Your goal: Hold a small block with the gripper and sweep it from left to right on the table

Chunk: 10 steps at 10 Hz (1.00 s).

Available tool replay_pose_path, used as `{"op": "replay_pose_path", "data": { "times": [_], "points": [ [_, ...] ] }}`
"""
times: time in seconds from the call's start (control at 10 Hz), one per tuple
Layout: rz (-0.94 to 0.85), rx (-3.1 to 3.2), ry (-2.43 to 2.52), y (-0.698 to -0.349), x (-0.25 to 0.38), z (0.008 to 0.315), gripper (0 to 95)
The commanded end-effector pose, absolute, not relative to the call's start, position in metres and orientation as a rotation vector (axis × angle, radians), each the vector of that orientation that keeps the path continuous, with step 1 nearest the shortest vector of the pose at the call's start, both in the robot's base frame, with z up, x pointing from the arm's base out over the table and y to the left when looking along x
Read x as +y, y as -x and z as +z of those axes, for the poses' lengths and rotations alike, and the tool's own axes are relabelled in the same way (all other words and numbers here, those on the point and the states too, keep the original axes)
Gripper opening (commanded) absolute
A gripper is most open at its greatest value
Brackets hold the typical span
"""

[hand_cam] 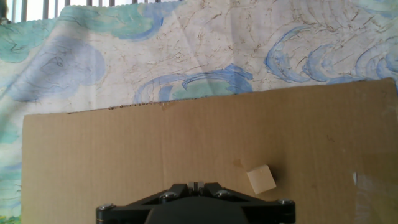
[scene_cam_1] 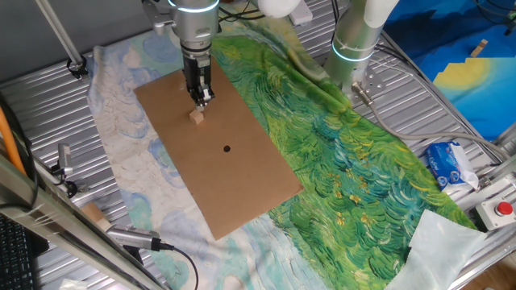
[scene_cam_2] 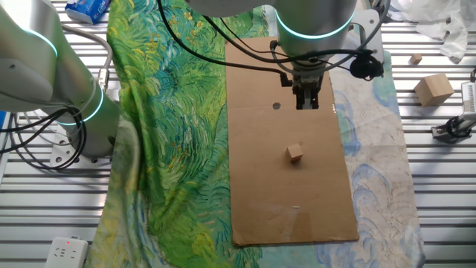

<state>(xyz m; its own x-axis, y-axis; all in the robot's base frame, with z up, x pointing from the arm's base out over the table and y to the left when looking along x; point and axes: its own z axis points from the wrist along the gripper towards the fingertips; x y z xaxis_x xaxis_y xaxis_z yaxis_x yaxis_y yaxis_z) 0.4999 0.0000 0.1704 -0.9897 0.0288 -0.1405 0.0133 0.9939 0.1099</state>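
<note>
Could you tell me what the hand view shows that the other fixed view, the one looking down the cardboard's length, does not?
Only the hand view shows the gripper's black underside at the frame's bottom edge, fingertips in view. Only the other fixed view shows the gripper hanging over the cardboard, the black dot, a larger wooden piece and a second arm. Both show the small block lying free on the cardboard sheet, on the swirl-painted cloth.

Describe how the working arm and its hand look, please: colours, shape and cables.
The arm is a thick silver cylinder with a glowing teal ring near the wrist. Black cables loop around it. The hand is slim and black, with two narrow fingers below a dark boxy body.
</note>
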Motion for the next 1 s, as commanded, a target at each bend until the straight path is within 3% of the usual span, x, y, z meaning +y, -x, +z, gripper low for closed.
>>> {"op": "replay_pose_path", "data": {
  "times": [0.1,0.7,1.0],
  "points": [
    [0.170,3.002,-0.059,-0.500,0.000,0.170,0.0],
    [0.164,3.010,-0.035,-0.498,-0.005,0.172,0.0],
    [-0.023,3.134,0.093,-0.493,-0.052,0.185,0.0]
  ]
}}
